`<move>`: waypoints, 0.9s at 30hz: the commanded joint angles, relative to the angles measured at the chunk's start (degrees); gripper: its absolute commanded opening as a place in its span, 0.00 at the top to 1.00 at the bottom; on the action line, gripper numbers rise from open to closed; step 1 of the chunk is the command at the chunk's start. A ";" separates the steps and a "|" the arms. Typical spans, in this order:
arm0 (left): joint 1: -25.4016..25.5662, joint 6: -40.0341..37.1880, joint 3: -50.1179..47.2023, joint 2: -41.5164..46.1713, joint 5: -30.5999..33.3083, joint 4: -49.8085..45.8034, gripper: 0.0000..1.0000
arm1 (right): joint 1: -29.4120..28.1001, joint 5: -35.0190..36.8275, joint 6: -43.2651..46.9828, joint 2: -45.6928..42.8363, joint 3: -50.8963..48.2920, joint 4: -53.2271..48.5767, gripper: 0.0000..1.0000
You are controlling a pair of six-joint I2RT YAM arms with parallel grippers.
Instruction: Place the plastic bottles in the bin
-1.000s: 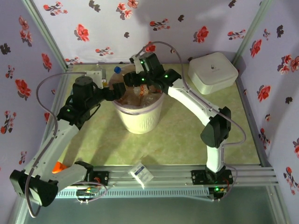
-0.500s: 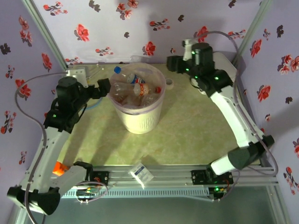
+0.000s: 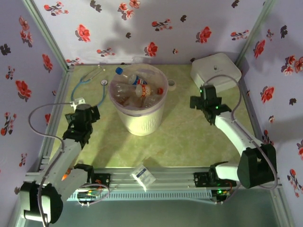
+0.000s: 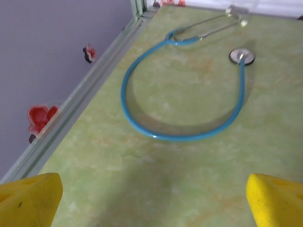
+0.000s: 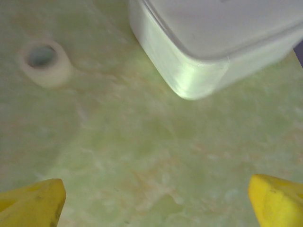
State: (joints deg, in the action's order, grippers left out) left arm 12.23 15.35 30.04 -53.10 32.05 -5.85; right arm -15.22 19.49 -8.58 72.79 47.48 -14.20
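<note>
- One bin (image 3: 139, 123), white and ribbed with a pinkish liner, stands upright on the green desk (image 3: 189, 137), left of centre towards the far wall.
- The plastic bottles (image 3: 137, 90) lie piled inside the bin, reaching up to its rim. At least four can be told apart, but the pile is too tangled for a full count. One blue cap pokes over the far-left rim and one red cap sits at the right edge.
- Two arms, one on each side of the bin and both apart from it.
- The left gripper (image 4: 151, 203) has its two yellow fingers spread wide with nothing between them, only bare desk.
- The right gripper (image 5: 154, 201) is likewise spread wide and holds nothing.
- One blue stethoscope (image 4: 180, 132) lies looped on the desk ahead of the left gripper.
- One white rounded-square box (image 3: 215, 73) sits in the far right corner.
- One small ring of tape (image 5: 43, 61) lies between the box and the bin.
- One white-blue packet (image 3: 143, 175) rests on the near rail.
</note>
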 commanded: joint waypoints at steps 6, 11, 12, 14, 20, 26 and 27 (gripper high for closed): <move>-0.87 -6.73 -5.83 -8.12 -1.21 25.61 0.00 | 2.46 10.34 2.14 4.08 -13.68 28.56 0.01; -1.28 -9.76 -8.11 -13.85 -2.93 35.58 0.00 | 2.98 12.16 1.78 10.65 -16.88 41.17 0.01; -1.37 -10.13 -9.13 -15.17 -3.54 38.93 0.00 | 3.13 11.57 1.11 10.86 -16.10 39.94 0.01; -1.76 -10.65 -10.61 -18.60 -5.10 45.11 0.00 | 3.46 12.13 0.93 11.52 -15.49 39.55 0.01; -2.94 -10.33 -9.70 -22.01 -7.80 46.34 0.00 | 5.04 8.55 0.58 9.19 -18.26 42.45 0.01; -3.21 -11.16 -9.83 -21.94 -10.45 46.46 0.00 | 6.58 5.54 0.00 8.78 -18.74 42.76 0.01; -3.23 -11.14 -9.83 -21.88 -10.69 46.50 0.00 | 6.82 5.39 -0.11 8.58 -18.91 42.89 0.01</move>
State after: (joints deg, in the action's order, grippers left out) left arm 9.52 5.61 20.29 -75.42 23.09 37.89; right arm -9.21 26.46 -7.51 82.65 29.50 26.41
